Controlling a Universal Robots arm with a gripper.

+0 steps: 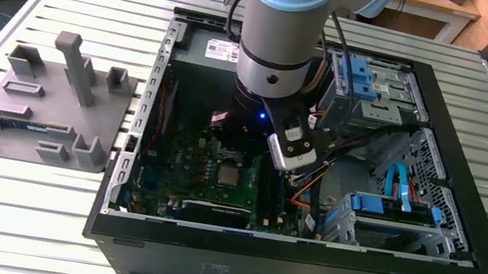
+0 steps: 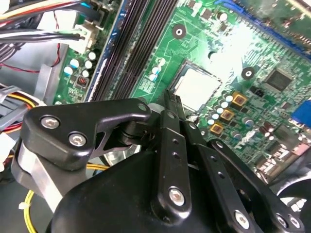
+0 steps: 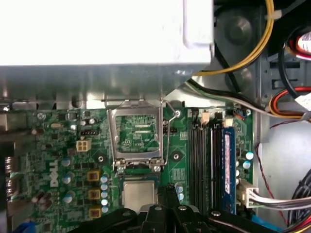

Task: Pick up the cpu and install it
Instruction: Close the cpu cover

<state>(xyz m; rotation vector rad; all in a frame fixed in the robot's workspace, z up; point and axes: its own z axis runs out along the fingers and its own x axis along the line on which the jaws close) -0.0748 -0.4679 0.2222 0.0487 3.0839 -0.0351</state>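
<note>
I saw the pincer (image 2: 171, 101) closed on nothing, tips just beside the cpu (image 1: 229, 174) seated flat on the motherboard (image 3: 63, 160), six o'clock of the arm (image 1: 272, 75) in the exterior view, load plate (image 3: 134, 133) raised; I judged only straight vertical motion safe, no sideways nudge.

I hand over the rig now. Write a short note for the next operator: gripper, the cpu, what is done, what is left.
The gripper looks shut and holds nothing; its tips are beside the cpu's edge.
The cpu lies flat in its place on the motherboard.
Done: the cpu is set down on the board.
Left: the metal retention frame next to it stands open, not yet closed over the cpu.
</note>
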